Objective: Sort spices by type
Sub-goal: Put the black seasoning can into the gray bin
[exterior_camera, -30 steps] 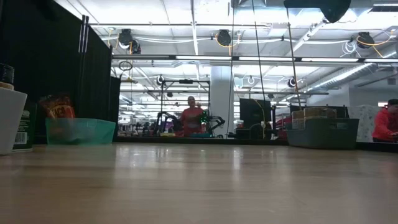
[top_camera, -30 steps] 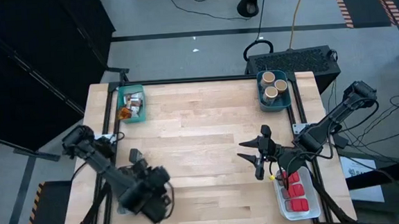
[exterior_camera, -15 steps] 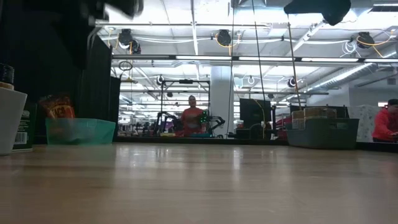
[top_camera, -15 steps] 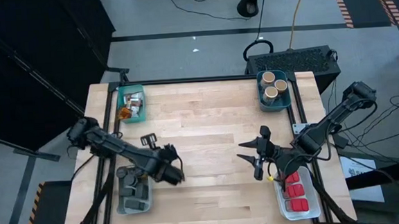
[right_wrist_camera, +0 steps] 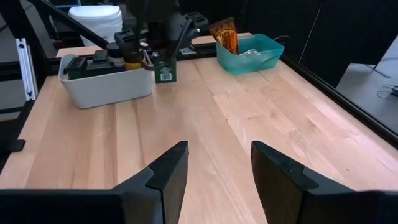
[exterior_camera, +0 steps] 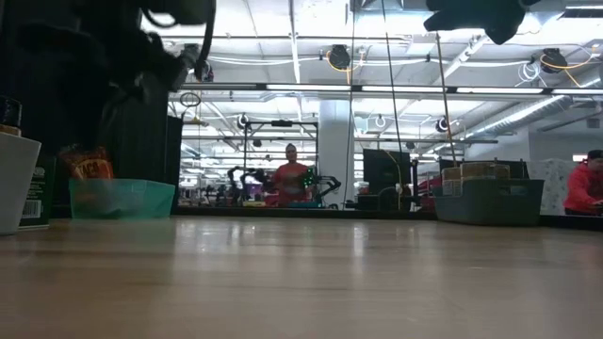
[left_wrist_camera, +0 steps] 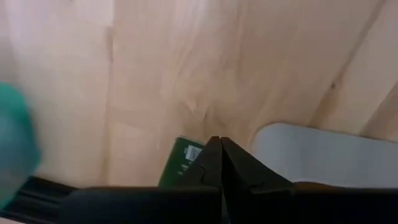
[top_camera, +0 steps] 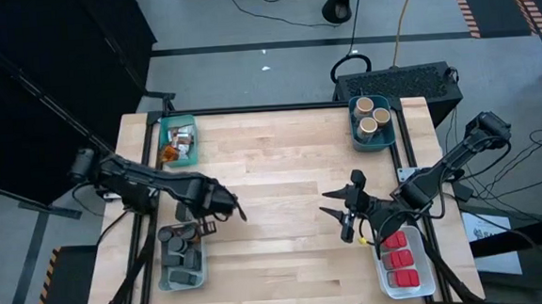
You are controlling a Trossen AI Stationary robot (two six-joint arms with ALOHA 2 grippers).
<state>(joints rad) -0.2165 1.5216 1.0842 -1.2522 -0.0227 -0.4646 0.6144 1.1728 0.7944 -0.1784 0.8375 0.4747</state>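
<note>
The spices lie sorted in four bins: tan cylinders (top_camera: 371,119) far right, red tins (top_camera: 402,262) near right, dark jars (top_camera: 178,257) near left, printed packets (top_camera: 180,139) far left. A dark green tin (right_wrist_camera: 165,70) stands upright on the table against the far side of the near-left white bin (right_wrist_camera: 106,87). My left gripper (left_wrist_camera: 216,144) is shut and points down. It hangs beside and above that tin (left_wrist_camera: 182,163), with nothing between its fingers. My right gripper (right_wrist_camera: 217,158) is open and empty, raised over the table's right half (top_camera: 337,212).
Bare wood (top_camera: 273,180) fills the table's middle between the two arms. The teal bin (right_wrist_camera: 249,53) with the packets stands at the far left corner. Beyond the table, the low view shows a person in red (exterior_camera: 290,179) far back in the room.
My left gripper has left its place over the near-left bin. It has swung toward the table's middle and then toward the far edge, turning as it went. It now hangs by the green tin at the bin's far side. The tin has not moved.
</note>
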